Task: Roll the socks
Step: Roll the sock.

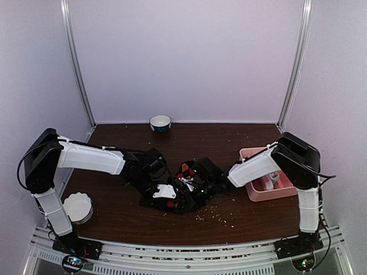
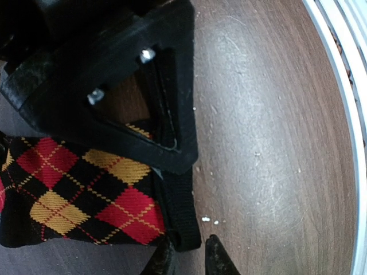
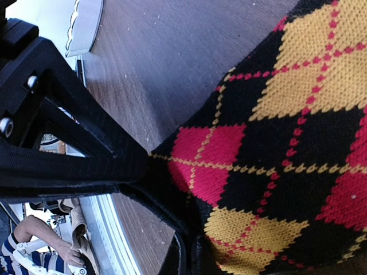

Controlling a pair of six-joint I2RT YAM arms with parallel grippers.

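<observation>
- Top external view: argyle sock point(image 1: 184, 169) lies mid-counter point(image 1: 114, 215), between both arms.
- Right end effector point(image 3: 172, 212): clenched on the sock's black edge.
- Left end effector point(image 1: 175, 196): one finger point(image 2: 180, 103) lies over the sock; gripper is partly open.

Dark brown wooden table point(image 1: 114, 220) enclosed by white walls point(image 1: 189, 57). A small blue-and-white bowl point(image 1: 160, 123) sits at twelve o'clock by the far edge. A pink bin point(image 1: 268, 195) holding pale items stands at three o'clock. A white fluted dish point(image 1: 77, 207) rests at eight o'clock. Pale crumbs point(image 1: 218, 215) scatter around five o'clock.
</observation>
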